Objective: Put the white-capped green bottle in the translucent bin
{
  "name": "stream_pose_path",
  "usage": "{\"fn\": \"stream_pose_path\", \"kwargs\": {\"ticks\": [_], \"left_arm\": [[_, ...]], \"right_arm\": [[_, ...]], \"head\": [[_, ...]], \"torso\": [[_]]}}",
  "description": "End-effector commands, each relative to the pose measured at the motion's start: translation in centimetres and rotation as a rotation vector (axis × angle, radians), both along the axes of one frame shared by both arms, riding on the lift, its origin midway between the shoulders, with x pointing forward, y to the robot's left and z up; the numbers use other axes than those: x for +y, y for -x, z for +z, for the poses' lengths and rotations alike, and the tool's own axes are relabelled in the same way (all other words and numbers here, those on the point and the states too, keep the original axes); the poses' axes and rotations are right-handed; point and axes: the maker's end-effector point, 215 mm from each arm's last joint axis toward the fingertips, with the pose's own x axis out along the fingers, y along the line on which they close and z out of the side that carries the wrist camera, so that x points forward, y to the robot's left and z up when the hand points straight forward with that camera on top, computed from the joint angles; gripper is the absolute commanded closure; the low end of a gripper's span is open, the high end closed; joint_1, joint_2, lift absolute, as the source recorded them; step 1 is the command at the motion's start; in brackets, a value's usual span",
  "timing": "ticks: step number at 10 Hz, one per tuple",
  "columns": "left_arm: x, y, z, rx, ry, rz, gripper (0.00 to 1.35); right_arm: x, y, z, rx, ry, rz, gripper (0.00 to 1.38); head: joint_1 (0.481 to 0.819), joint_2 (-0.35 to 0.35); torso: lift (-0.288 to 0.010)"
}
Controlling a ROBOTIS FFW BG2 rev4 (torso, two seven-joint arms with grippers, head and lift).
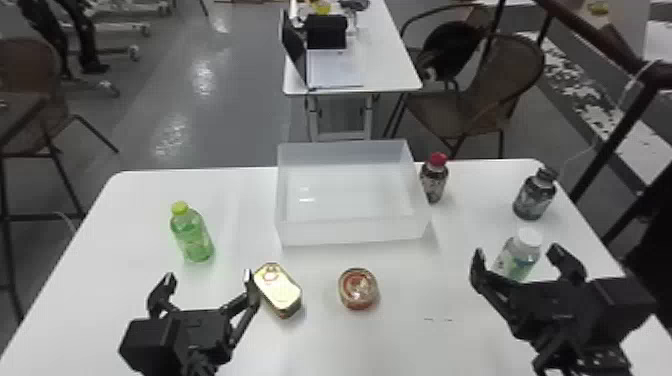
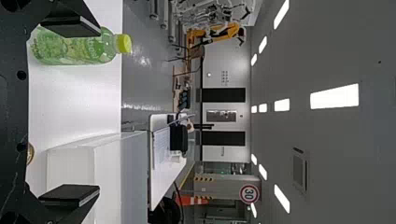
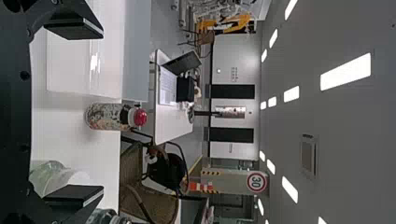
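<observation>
Seven items on one white table (image 1: 115,320).
From left: yellow-capped bottle (image 1: 192,237); left gripper (image 1: 209,276), fingers wide apart, holding nothing; oblong tin (image 1: 280,290); bin (image 1: 355,232); round tin (image 1: 358,290), nearer than the bin; red-capped bottle (image 1: 434,180), just beside the bin; white-capped green bottle (image 1: 519,257), upright on the table, outside the bin; right gripper (image 1: 516,251), near that bottle, fingers wide apart and empty; dark bottle (image 1: 534,197), farther back.

1. We see our left claw (image 1: 209,279) and right claw (image 1: 516,251), both black, with slender, angular linkages.
2. Our boxy black housings (image 1: 150,340) have squared edges.
3. Our fingers (image 2: 70,195) have flat, blocky pads.
4. We see round, dark holes in our black frame (image 2: 13,107).
</observation>
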Motion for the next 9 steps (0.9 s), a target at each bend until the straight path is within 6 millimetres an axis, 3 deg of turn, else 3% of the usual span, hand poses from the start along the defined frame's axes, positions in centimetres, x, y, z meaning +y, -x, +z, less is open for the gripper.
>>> {"fn": "stream_pose_path", "kwargs": {"ticks": [1, 3, 6, 7, 9], "left_arm": [[0.2, 0.1, 0.0, 0.0, 0.002, 0.003, 0.12], [0.3, 0.2, -0.1, 0.0, 0.005, 0.005, 0.12], [0.4, 0.3, -0.1, -0.001, 0.008, 0.007, 0.12], [0.4, 0.3, 0.0, -0.002, 0.008, 0.007, 0.12], [0.1, 0.1, 0.0, -0.004, 0.011, 0.001, 0.12]], "right_arm": [[-2.7, 0.8, -0.9, 0.008, 0.005, -0.076, 0.12], [-6.2, 2.0, -4.9, 0.063, -0.009, -0.153, 0.12], [-8.8, 2.2, -10.5, 0.134, -0.052, -0.187, 0.12], [-8.9, 1.6, -11.8, 0.153, -0.064, -0.178, 0.12], [-7.3, -0.3, -13.4, 0.173, -0.067, -0.112, 0.12]], "head": [[0.695, -0.008], [0.695, -0.062], [0.695, -0.112], [0.695, -0.117], [0.695, -0.123]], "torso": [[-0.046], [-0.046], [-0.046], [-0.046], [-0.046]]}}
